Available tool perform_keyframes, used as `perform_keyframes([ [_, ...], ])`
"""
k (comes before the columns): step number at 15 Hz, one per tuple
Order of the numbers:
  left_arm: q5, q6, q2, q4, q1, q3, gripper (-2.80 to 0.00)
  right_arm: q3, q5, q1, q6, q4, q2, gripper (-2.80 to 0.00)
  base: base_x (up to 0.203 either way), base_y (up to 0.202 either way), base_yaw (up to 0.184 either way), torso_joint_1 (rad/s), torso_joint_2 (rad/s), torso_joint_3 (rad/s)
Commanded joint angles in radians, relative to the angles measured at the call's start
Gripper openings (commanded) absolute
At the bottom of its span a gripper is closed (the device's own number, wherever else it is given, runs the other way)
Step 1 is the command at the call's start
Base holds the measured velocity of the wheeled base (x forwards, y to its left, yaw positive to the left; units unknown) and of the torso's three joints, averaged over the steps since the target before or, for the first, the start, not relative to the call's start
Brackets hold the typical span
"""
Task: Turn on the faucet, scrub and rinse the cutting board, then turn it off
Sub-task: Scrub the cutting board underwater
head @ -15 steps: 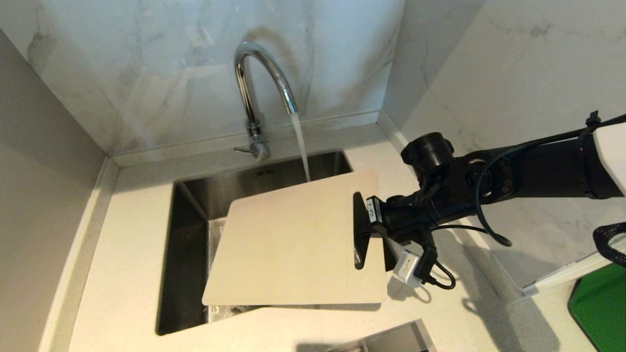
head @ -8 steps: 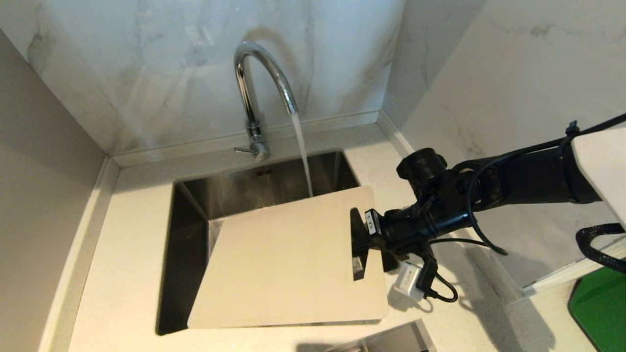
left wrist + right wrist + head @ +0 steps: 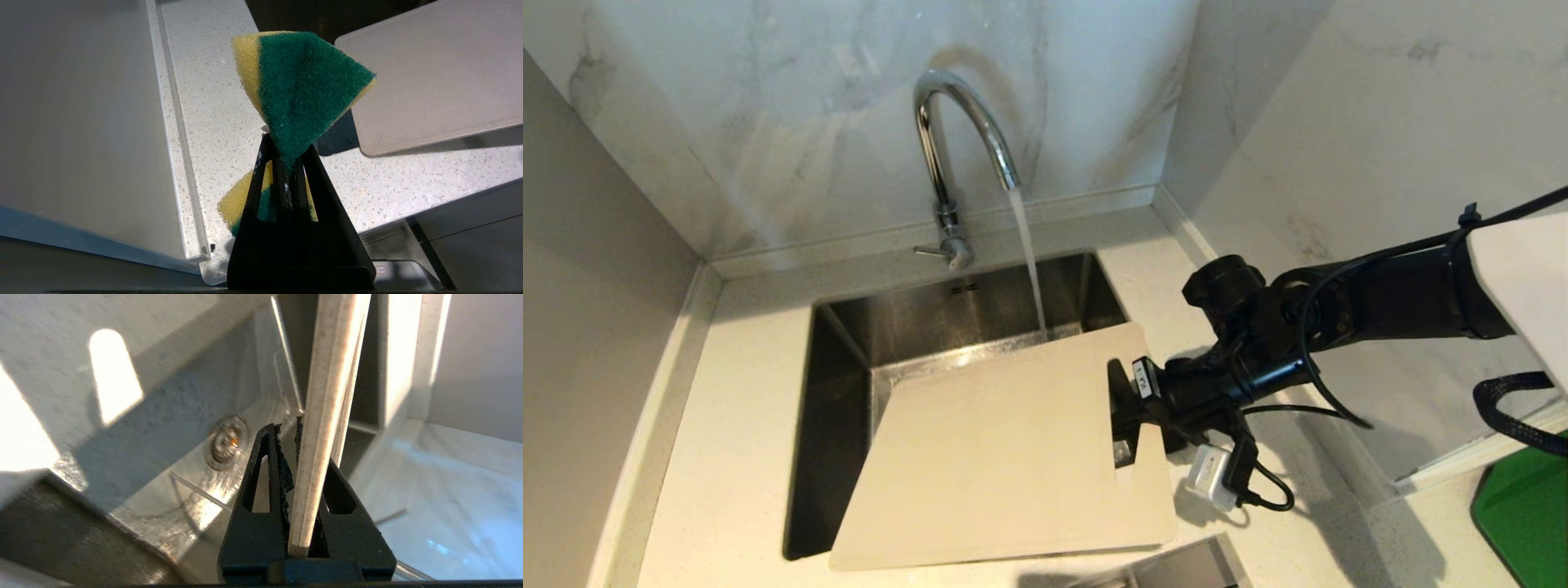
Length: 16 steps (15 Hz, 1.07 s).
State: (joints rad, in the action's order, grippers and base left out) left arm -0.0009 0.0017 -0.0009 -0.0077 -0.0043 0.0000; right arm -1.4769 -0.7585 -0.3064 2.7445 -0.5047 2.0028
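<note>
Marble walls corner a speckled table (image 3: 743, 457) whose steel sink (image 3: 837, 384) serves as landmark. Above its rear rim the faucet (image 3: 947, 147) runs, its stream just missing the far edge of the cutting board (image 3: 996, 457), which tilts over the sink's front half. Rinsing well likely means sliding that edge under the stream. Reaching across the sink's right side, the right end effector (image 3: 1123, 408) pinches the board's handle end. Parked, the left end effector (image 3: 286, 175) pinches a sponge (image 3: 302, 85).
</note>
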Motion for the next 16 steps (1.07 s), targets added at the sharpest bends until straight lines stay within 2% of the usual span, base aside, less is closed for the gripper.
perform_keyframes([
  [1, -0.001, 0.0, -0.002, 0.0, 0.0, 0.002, -2.8, -0.029, -0.007, 0.002, 0.016, -0.002, 0.009, -2.8, 0.0, 0.0, 0.0, 0.0, 0.0, 0.0],
  [13, -0.001, 0.0, -0.002, -0.001, 0.0, 0.002, -2.8, -0.254, -0.013, 0.081, 0.016, -0.002, 0.123, -2.8, 0.0, 0.0, 0.0, 0.0, 0.0, 0.0],
  [16, -0.001, 0.0, -0.002, -0.001, 0.0, 0.002, -2.8, -0.269, -0.015, 0.09, 0.016, -0.002, 0.134, -2.8, 0.0, 0.0, 0.0, 0.0, 0.0, 0.0],
])
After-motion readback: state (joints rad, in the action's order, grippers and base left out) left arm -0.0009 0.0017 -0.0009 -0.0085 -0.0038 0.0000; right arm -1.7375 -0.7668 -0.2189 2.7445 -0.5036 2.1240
